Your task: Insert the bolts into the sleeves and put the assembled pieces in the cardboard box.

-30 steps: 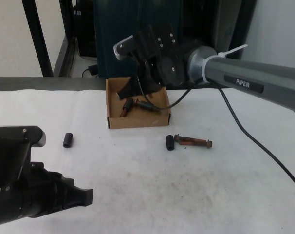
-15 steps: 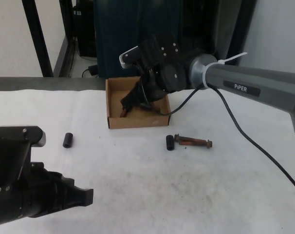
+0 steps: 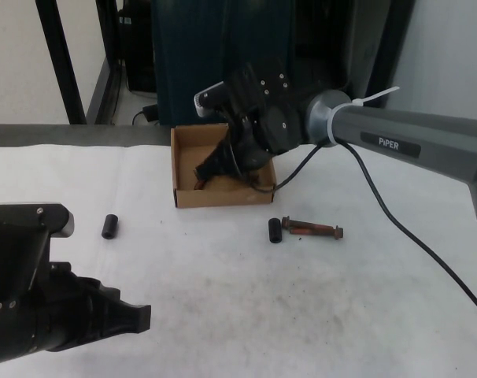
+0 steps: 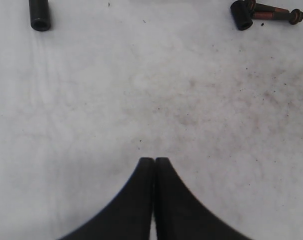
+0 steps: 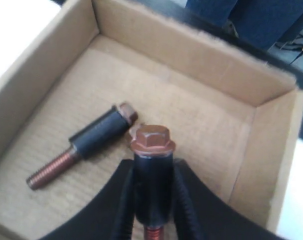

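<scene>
Clamping a sleeved bolt [image 5: 152,172] over the box [image 3: 223,194] at twelve o'clock, the right pincer [image 5: 152,202] could drop it onto the piece [image 5: 94,139] inside, bouncing out; left pincer [image 4: 155,167] closed.

tabletop [image 3: 246,315]: white, smudged, flecked with dark specks.
cardboard box [image 3: 223,195]: open-topped, toward the far edge, near the middle.
lone sleeve [image 3: 109,226]: black, left of the box, well apart from it.
second sleeve [image 3: 275,230]: black, nearer than the box's right corner.
bolts [image 3: 316,229]: rust-coloured, lying together just right of the second sleeve.
</scene>
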Tool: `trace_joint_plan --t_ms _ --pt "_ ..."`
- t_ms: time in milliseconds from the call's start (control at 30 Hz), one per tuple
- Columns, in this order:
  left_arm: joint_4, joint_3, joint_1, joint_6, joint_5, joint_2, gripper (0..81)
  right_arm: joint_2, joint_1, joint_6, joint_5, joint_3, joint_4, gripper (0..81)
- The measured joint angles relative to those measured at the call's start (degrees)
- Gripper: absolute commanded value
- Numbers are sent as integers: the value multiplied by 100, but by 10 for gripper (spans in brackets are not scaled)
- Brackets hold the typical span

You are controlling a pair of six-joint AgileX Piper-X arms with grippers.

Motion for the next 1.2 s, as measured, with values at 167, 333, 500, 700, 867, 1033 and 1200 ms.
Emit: trace_joint_plan --t_ms 167,333,500,700,867,1033,1200 --pt "0 0 0 0 0 0 4 90 0 0 -21 0 259 3" --pt "0 0 0 0 0 0 4 87 0 135 -21 0 273 3" --pt "0 0 0 -31 0 0 4 87 0 203 -21 0 273 29" --pt "0 0 0 -150 0 0 4 87 0 257 -21 0 415 304" --pt "0 0 0 -153 0 0 4 87 0 255 -21 0 473 423" --pt "0 0 0 -153 0 0 4 87 -6 173 -174 -18 447 423" --pt "-123 80 0 -153 0 0 4 87 -6 173 -237 -425 418 423"
